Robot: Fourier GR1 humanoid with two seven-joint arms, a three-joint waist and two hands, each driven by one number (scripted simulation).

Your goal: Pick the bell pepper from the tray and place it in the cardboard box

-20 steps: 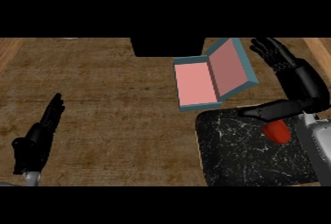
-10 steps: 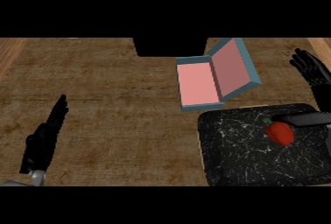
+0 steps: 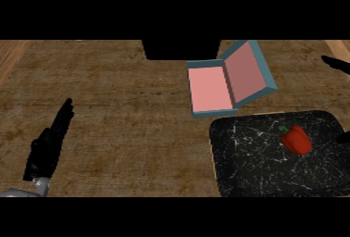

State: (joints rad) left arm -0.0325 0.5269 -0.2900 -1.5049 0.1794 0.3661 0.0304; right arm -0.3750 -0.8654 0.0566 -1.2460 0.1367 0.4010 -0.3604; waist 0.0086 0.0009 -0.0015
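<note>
My left hand [image 3: 46,148] rests at the counter's [image 3: 130,106] left, fingers straight, holding nothing. The box [image 3: 213,90] lies open at centre with nothing visible inside. The pepper [image 3: 296,139] lies in the tray [image 3: 259,162]; my right hand [image 3: 338,64] shows only at the right edge, so I cannot tell its state.

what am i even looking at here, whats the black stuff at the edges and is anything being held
You are looking steeply down at a kitchen counter, as if from a robot's head. The black shape at lower left is the robot's left hand, fingers straight, resting and holding nothing. Only small black bits of the right hand show at the right edge, so its fingers cannot be judged. On the counter sits a dark speckled tray with a red bell pepper lying on it, untouched. Just above the tray is an open box, pink inside with blue sides. Nothing is visibly held.
</note>
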